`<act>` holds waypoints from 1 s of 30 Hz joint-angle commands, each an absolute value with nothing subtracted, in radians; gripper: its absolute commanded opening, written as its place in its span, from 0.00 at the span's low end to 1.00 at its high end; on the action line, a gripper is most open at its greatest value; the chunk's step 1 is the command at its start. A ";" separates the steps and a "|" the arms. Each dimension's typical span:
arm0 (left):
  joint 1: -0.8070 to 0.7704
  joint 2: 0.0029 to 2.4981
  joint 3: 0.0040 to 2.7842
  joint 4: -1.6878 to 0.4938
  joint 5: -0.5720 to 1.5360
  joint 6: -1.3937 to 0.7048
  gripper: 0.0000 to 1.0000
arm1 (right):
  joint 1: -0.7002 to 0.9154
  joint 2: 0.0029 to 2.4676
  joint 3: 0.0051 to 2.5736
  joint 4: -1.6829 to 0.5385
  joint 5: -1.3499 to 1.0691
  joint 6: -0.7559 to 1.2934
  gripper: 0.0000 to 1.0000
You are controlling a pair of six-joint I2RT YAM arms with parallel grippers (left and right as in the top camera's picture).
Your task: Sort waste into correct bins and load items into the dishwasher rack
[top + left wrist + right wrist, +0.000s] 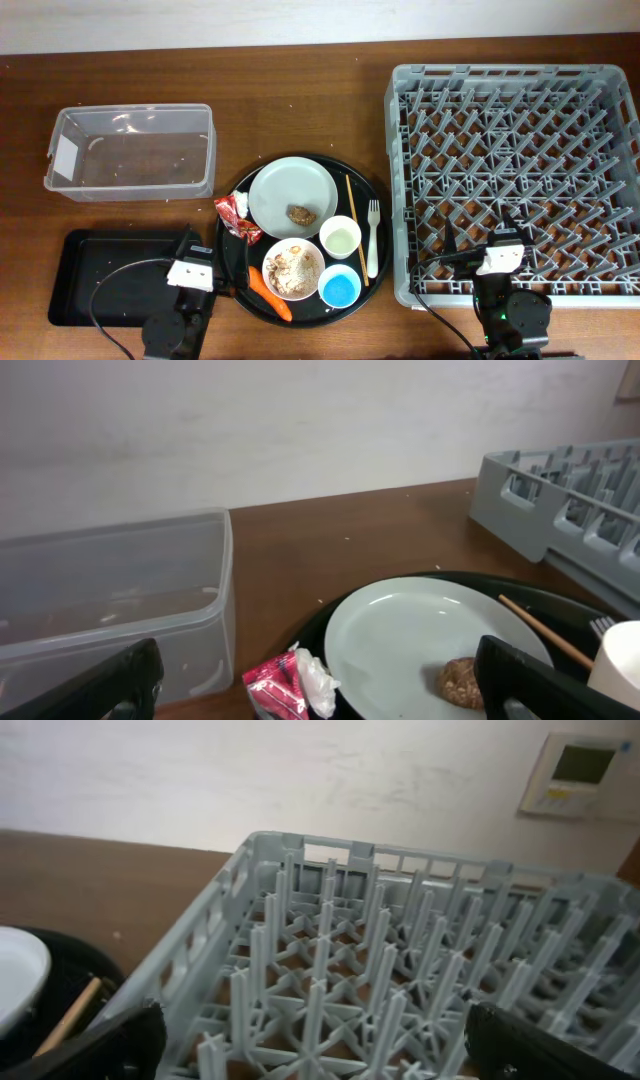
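On a large round black tray (pixel 340 172), a pale round plate (pixel 285 190) is set at 12 o'clock, with a brown food scrap (pixel 299 212) on it. A white bowl (pixel 318 262) of beige scraps is seen at 6 o'clock, a small blue cup (pixel 339 288) at 5, a white cup (pixel 340 237) at 3. Thin wooden chopsticks (pixel 356 230) and a white fork (pixel 372 240) are laid just beside it. An orange carrot (pixel 268 292) is found at 7, a crumpled red wrapper (pixel 236 217) at 9. From the tray, a clear plastic rectangular tub (pixel 130 110) is placed at 10, a shallow black rectangular tray (pixel 100 270) at 8, a large square grey plastic rack (pixel 510 80) at 3. The left gripper (pixel 213 248) is held wide and empty at the wrapper's side; the right gripper (pixel 478 232) is spread wide, empty, over the rack's near edge.
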State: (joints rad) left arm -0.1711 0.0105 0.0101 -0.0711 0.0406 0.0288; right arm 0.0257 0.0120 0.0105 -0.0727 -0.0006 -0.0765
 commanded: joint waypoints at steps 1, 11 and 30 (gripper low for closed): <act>-0.175 0.024 0.016 -0.093 0.038 -0.059 1.00 | 0.019 0.008 0.013 -0.089 -0.027 0.074 0.98; -0.175 0.121 0.250 -0.446 0.038 -0.079 1.00 | 0.019 0.055 0.238 -0.373 -0.054 0.087 0.98; -0.175 0.695 0.876 -0.955 0.173 -0.079 1.00 | 0.019 0.809 1.108 -1.079 -0.196 0.084 0.98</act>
State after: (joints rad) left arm -0.1711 0.6003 0.7692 -0.8932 0.1204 -0.0723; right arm 0.0257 0.7097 0.9977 -1.0187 -0.1505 0.0788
